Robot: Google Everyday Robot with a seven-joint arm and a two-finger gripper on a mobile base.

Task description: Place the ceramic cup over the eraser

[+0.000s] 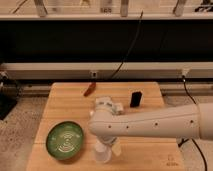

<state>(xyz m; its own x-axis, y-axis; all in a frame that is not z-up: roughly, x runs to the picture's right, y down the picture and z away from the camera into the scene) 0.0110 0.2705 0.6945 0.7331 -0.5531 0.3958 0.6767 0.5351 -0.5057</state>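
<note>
The ceramic cup [102, 154] is small, white and stands near the table's front edge, right of the green bowl. The eraser [135, 98] is a small black block standing at the back right of the table, well apart from the cup. My white arm reaches in from the right across the table's middle. Its gripper [111, 146] hangs below the wrist, right at the top of the cup and partly hidden by the arm. I cannot tell whether it touches the cup.
A green bowl [65, 140] sits at the front left of the wooden table [65, 107]. A slim reddish-brown object [90, 90] lies at the back. The white part with dark marks mid-table is my arm's own wrist. A black cable hangs behind the table.
</note>
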